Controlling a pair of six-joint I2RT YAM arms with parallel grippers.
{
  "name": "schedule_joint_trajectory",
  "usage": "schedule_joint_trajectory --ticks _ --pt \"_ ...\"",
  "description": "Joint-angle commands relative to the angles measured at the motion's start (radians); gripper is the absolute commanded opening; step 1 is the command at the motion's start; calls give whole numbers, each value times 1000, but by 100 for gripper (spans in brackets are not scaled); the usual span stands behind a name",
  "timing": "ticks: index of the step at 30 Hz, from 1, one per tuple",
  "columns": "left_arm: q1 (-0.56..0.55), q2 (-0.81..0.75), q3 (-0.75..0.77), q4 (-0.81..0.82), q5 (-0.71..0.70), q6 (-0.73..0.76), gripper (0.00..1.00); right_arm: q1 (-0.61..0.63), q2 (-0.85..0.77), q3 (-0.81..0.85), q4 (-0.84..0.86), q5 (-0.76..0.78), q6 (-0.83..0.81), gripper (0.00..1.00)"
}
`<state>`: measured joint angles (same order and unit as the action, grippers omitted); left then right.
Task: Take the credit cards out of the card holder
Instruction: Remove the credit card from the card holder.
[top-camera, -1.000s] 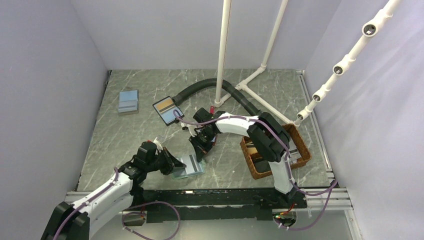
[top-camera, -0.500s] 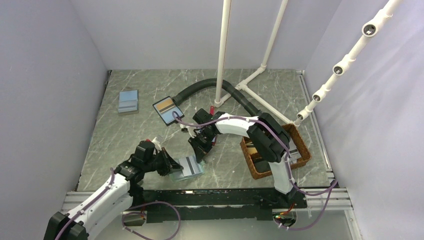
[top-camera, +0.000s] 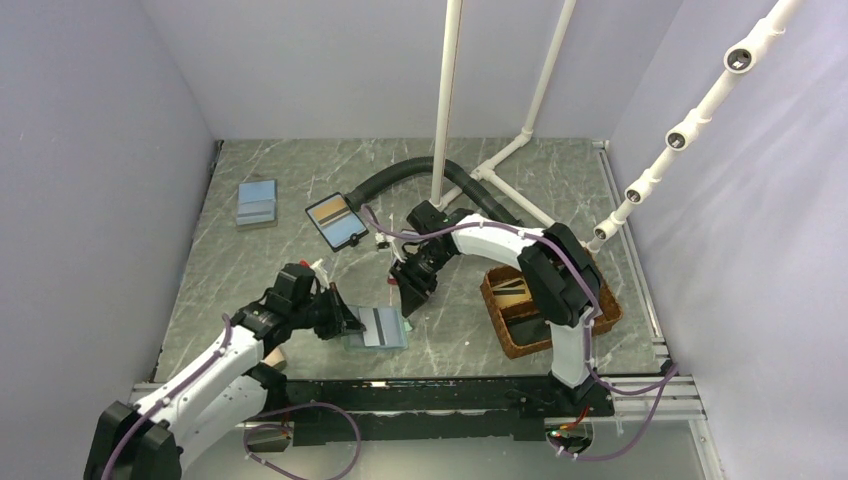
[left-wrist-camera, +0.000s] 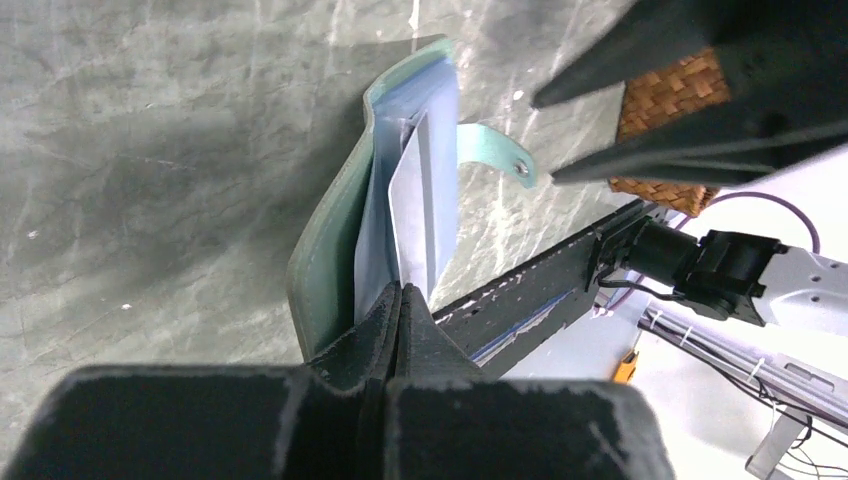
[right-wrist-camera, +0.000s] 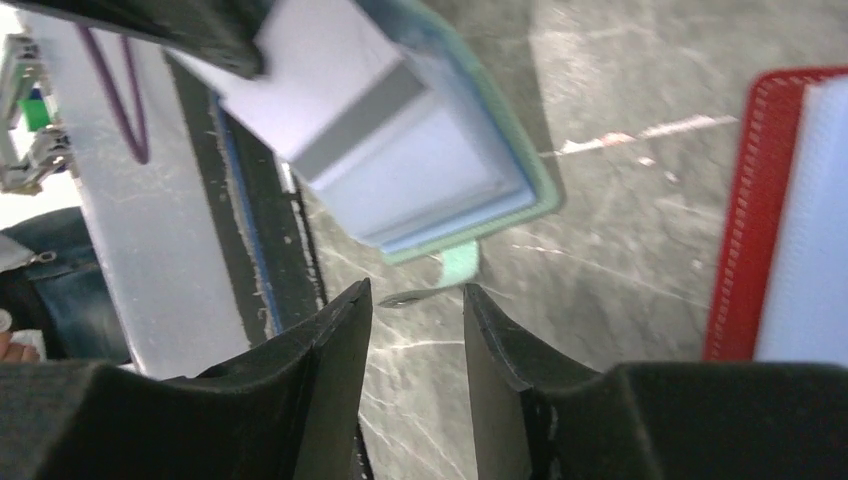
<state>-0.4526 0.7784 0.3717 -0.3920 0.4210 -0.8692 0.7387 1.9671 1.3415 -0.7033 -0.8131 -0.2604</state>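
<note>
The teal card holder (top-camera: 390, 335) is held up at a tilt over the table's near edge, with a small teal tab (right-wrist-camera: 460, 262) at its end. A pale credit card (top-camera: 372, 324) with a dark stripe sticks out of it toward my left gripper (top-camera: 345, 324). In the left wrist view my left gripper (left-wrist-camera: 400, 296) is shut on the edge of that credit card (left-wrist-camera: 420, 190), beside the holder's green cover (left-wrist-camera: 325, 260). My right gripper (top-camera: 408, 298) is open and empty, hovering just past the holder's tab end. In the right wrist view it (right-wrist-camera: 415, 300) is above bare table, with the holder (right-wrist-camera: 505, 140) ahead.
A wicker basket (top-camera: 600, 300) stands at the right. A black-edged holder (top-camera: 335, 220) and a blue holder (top-camera: 257, 203) lie further back. A red-edged holder (right-wrist-camera: 745, 200) lies beside my right gripper. A black hose (top-camera: 395, 177) and white pipes (top-camera: 445, 100) are behind.
The right arm has swung right and its open gripper has drawn back a little from the holder. The left gripper stays shut on the card and has risen slightly.
</note>
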Motion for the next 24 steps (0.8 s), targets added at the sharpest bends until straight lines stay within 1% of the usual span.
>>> schedule_joint_trajectory --ticks 1,4,8,9,10,13,15,19,24 --pt "5 68 9 40 32 -16 0 25 -47 37 6 -133 2 39" --pt "8 112 45 -27 5 -18 0 48 -15 57 37 -162 76 31" --pt "11 130 108 -129 -28 -34 0 110 56 76 87 -141 180 27" --pt "12 133 119 -153 -40 -38 0 120 76 84 91 -121 201 26" --pt "14 137 127 -177 -51 -42 0 130 95 95 94 -65 222 24" --pt "21 147 120 -183 -46 -61 0 134 127 99 102 29 258 21" --pt "22 140 107 -179 -43 -81 0 134 133 85 110 73 290 16" --pt "25 121 108 -217 -54 -87 0 136 141 57 117 178 300 7" --pt "40 114 118 -271 -53 -78 0 136 168 56 99 254 285 5"
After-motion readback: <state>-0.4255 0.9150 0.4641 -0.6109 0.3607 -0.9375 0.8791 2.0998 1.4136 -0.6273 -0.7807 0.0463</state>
